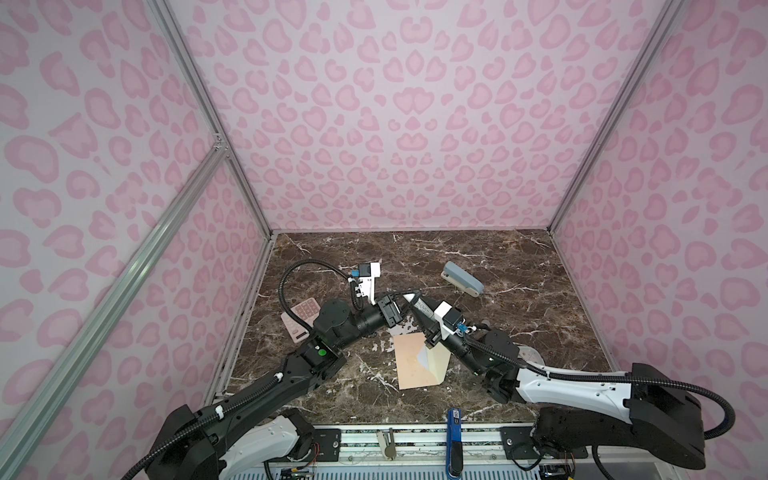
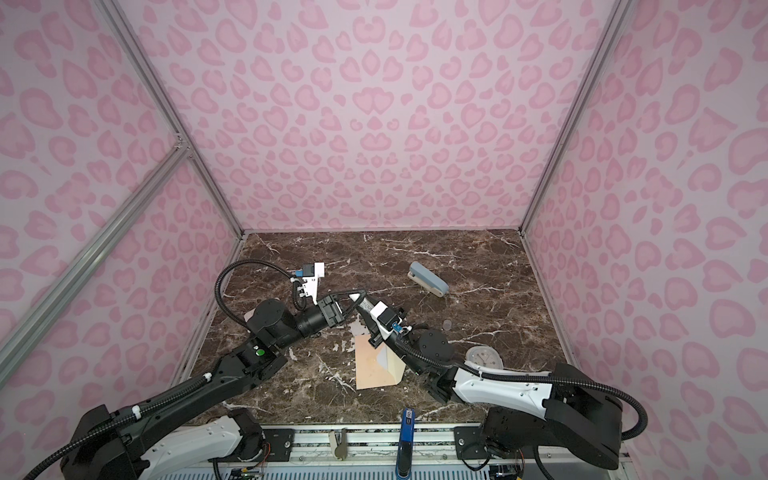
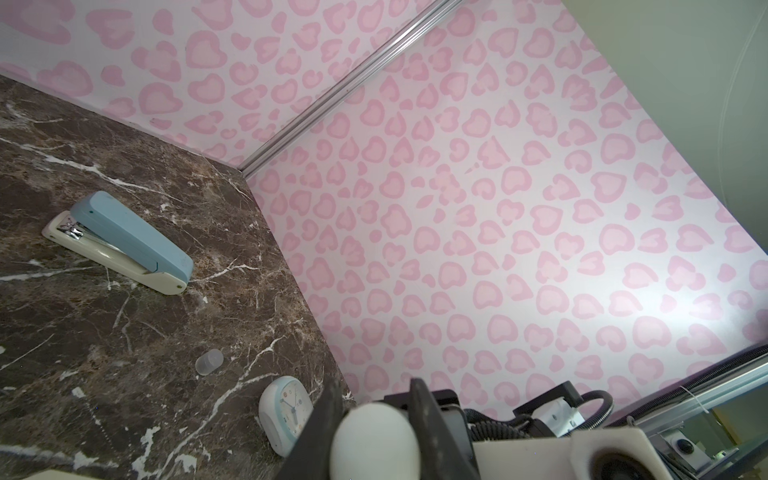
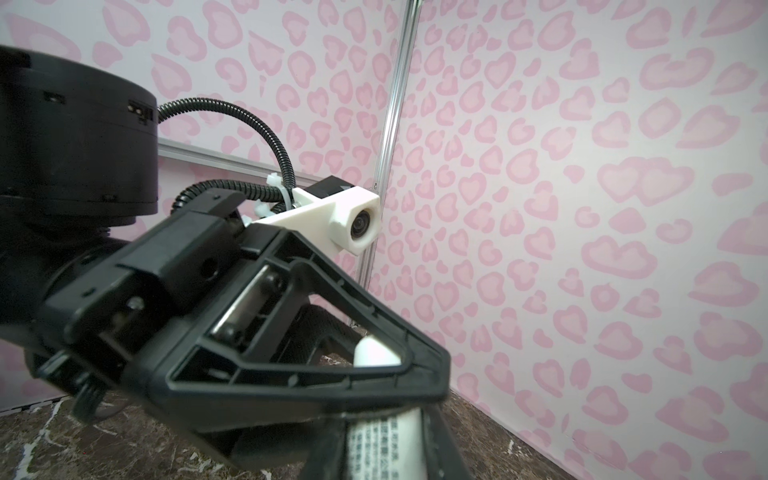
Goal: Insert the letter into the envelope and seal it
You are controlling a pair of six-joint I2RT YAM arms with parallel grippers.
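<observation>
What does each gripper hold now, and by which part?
The right gripper holds a white-tipped tube by its labelled body. The left gripper surrounds its tip; grip there unclear.

Counts: 1 envelope (image 1: 411, 368), 1 calculator (image 1: 300, 319), 1 stapler (image 1: 462, 278), 1 clock (image 3: 286, 415), 1 small clear cap (image 3: 209, 361), 1 glue stick (image 1: 420, 306), 1 counter (image 1: 519, 257). 2 tools: left tool (image 1: 405, 298), right tool (image 1: 417, 305).
</observation>
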